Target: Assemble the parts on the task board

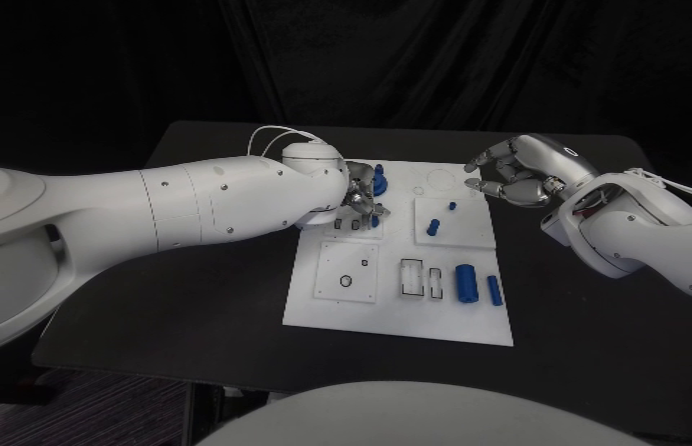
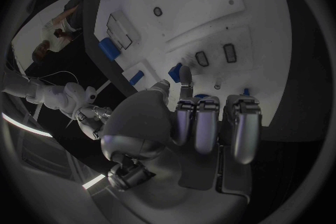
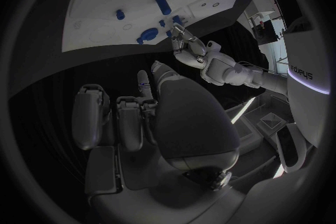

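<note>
left hand (image 1: 361, 194) over task board (image 1: 368, 311) | right hand (image 1: 522, 174) beside board

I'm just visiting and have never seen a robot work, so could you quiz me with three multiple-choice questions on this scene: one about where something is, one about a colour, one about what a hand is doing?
1. Where is the left hand?
A. Over the far left part of the task board
B. Off the table, hanging at the side
C. On the near right corner of the board

2. What colour is the large cylinder lying on the board's near right part?
A. Red
B. Blue
C. Yellow

3. What is the right hand doing?
A. Gripping the large cylinder
B. Pressing flat on the board
C. Raised by the board's far right corner, holding nothing visible

Answers: 1 A, the head view shows it at the board's far left; 2 B, it is plainly blue; 3 C, its curled fingers show nothing in them.
</note>
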You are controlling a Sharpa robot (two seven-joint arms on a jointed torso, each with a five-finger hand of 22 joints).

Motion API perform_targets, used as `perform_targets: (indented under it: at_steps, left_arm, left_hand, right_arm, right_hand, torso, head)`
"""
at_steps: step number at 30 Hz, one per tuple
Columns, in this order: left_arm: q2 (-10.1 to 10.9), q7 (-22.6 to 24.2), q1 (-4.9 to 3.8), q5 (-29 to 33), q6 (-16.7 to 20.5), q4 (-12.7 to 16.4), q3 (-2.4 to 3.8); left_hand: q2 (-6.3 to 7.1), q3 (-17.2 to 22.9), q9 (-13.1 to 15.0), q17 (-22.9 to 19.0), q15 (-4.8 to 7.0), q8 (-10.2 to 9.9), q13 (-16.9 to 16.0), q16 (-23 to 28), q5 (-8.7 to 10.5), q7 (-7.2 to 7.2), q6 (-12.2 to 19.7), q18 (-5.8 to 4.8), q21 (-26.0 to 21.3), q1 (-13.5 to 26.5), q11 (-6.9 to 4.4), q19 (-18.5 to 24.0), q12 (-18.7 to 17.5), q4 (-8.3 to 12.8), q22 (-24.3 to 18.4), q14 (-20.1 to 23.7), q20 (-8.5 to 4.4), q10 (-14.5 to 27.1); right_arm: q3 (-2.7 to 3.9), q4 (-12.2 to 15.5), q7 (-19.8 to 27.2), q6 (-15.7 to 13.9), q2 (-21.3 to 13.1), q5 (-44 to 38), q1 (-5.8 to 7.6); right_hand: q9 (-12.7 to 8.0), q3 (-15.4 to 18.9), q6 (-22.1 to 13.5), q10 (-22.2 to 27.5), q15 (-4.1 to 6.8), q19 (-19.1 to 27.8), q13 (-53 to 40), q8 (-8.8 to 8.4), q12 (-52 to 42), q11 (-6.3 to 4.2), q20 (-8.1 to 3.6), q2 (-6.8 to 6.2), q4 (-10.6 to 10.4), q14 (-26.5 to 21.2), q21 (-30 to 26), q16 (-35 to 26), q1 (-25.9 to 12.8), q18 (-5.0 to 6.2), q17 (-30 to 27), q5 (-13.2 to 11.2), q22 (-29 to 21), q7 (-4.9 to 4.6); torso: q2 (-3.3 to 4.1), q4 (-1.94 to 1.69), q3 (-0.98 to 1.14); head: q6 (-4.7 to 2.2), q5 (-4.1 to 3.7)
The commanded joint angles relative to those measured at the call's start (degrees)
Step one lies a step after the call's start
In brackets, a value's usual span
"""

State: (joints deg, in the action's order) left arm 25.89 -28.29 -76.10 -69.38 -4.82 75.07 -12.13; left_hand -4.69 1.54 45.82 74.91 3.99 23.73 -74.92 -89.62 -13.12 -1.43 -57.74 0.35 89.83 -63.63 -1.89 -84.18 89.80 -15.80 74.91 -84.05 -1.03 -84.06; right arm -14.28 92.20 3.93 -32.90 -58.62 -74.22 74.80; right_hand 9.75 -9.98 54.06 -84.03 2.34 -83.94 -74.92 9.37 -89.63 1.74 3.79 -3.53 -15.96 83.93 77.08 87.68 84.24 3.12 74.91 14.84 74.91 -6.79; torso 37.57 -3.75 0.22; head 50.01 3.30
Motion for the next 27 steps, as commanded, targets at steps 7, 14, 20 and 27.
perform_targets:
  at_steps: [7, 14, 20, 27]
  left_arm:
    - [-0.38, 0.23, 0.28, 0.20, -1.56, -0.38, 0.04]
    - [-0.54, 0.23, 0.45, 0.20, -2.06, -0.51, 0.04]
    - [-0.69, 0.24, 0.56, 0.20, -2.49, -0.74, 0.04]
    - [-0.79, 0.33, 0.68, 0.20, -2.74, -0.86, 0.04]
  left_hand:
    - [-0.14, 0.30, -0.23, 15.09, 0.18, -0.70, -15.08, -0.38, -0.62, -0.44, -0.11, -0.35, 0.17, -0.77, -0.04, -5.82, 0.20, 0.25, 15.09, -5.95, -0.45, -5.94]
    - [-0.08, 0.50, -0.34, 15.09, 0.13, -1.21, -15.08, -0.38, -1.03, -0.48, -0.30, -0.35, 0.17, -1.06, 0.01, -5.82, 0.20, 0.39, 15.09, -5.95, -0.50, -5.94]
    - [-0.08, 0.58, -0.37, 15.09, 0.11, -1.38, -15.08, -0.38, -1.23, -0.48, -0.41, -0.35, 0.17, -1.16, 0.02, -5.82, 0.20, 0.43, 15.09, -5.95, -0.52, -5.94]
    - [0.03, 0.97, -0.43, 15.09, 0.10, -2.00, -15.08, -0.38, -2.04, -0.45, -0.76, -0.35, 0.17, -1.64, 0.02, -5.82, 0.20, 0.74, 15.09, -5.95, -0.61, -5.94]
  right_arm:
    - [0.04, -0.17, -1.20, 0.71, 0.23, -0.07, -0.14]
    - [0.04, -0.24, -1.20, 0.83, 0.34, -0.07, -0.14]
    - [0.04, -0.30, -1.20, 0.95, 0.42, -0.07, -0.14]
    - [0.04, -0.27, -0.76, 0.90, 0.54, -0.07, -0.15]
  right_hand:
    - [-0.21, -0.64, 0.48, -5.84, -0.43, -0.14, -14.94, -0.46, -0.28, 0.38, 0.48, -0.20, 0.01, 5.34, -0.36, -0.26, 1.03, 0.12, 12.38, 1.33, 9.83, -0.05]
    - [-0.29, -0.79, 0.55, -5.80, -0.43, -0.11, -14.89, -0.53, -0.24, 0.38, 0.48, -0.24, 0.03, 5.32, -0.44, -0.33, 1.22, 0.14, 12.30, 1.90, 9.83, -0.05]
    - [-0.35, -0.91, 0.59, -5.77, -0.43, -0.08, -14.86, -0.60, -0.22, 0.38, 0.48, -0.31, 0.06, 5.31, -0.54, -0.36, 1.38, 0.16, 12.28, 2.39, 9.81, -0.06]
    - [-0.41, -1.13, 0.71, -5.78, -0.42, -0.10, -14.87, -0.64, -0.23, 0.37, 0.47, -0.29, 0.10, 5.31, -0.54, -0.38, 1.61, 0.15, 12.26, 2.99, 9.84, -0.05]
  torso:
    - [-0.03, 0.06, 0.06]
    - [-0.04, 0.07, 0.09]
    - [0.04, 0.06, 0.07]
    - [0.03, 0.07, 0.04]
  head:
    - [-0.01, 0.03]
    - [-0.01, 0.13]
    - [-0.01, 0.11]
    - [-0.01, 0.21]
